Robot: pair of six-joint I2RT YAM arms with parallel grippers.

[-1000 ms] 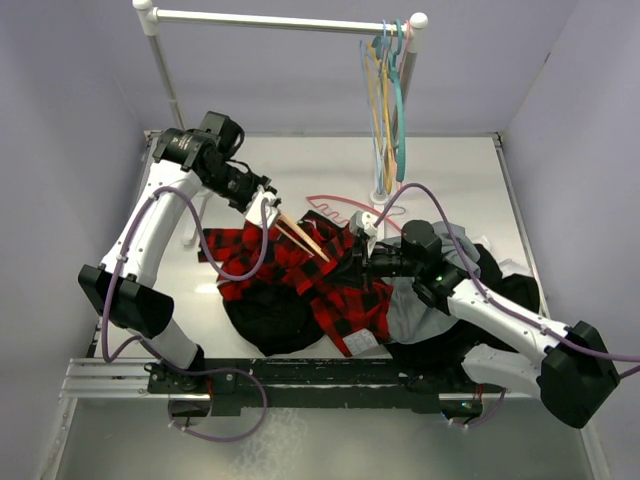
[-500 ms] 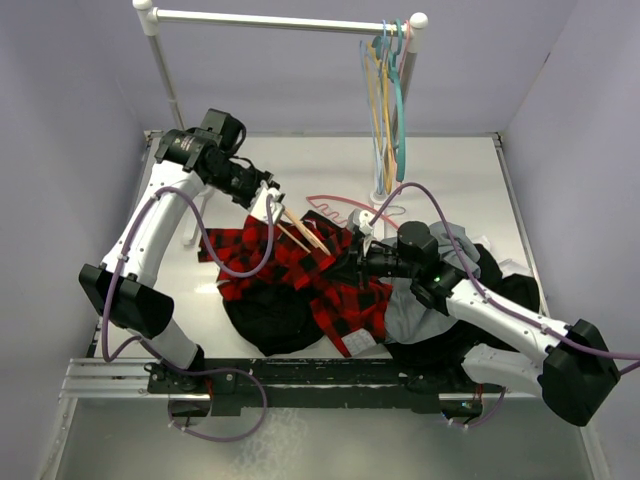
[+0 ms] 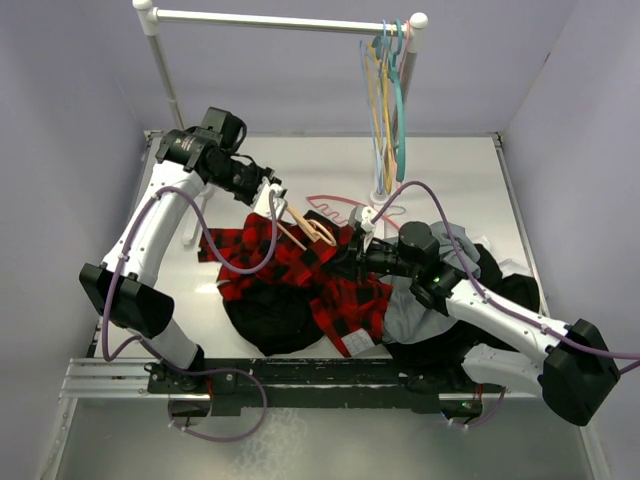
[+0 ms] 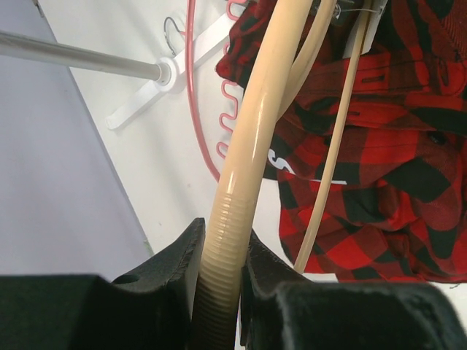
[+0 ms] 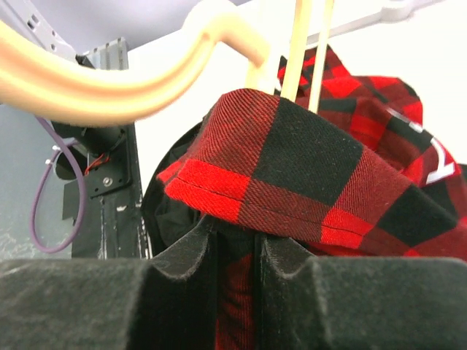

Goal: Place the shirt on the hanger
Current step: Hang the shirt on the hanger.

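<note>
The hanger is being gripped by the left hand, while a fold of the shirt is being pinched by the right hand.

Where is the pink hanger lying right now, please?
In the top view the pink hanger lies on the table just behind the shirt, beside the rack's base.

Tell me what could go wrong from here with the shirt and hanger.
1. The right gripper pinches only an edge fold of the shirt, so the fabric may slip free.
2. The left gripper holds the hanger by one arm only, so it may twist against the cloth.
3. The pink hanger lies close behind and could snag.
</note>
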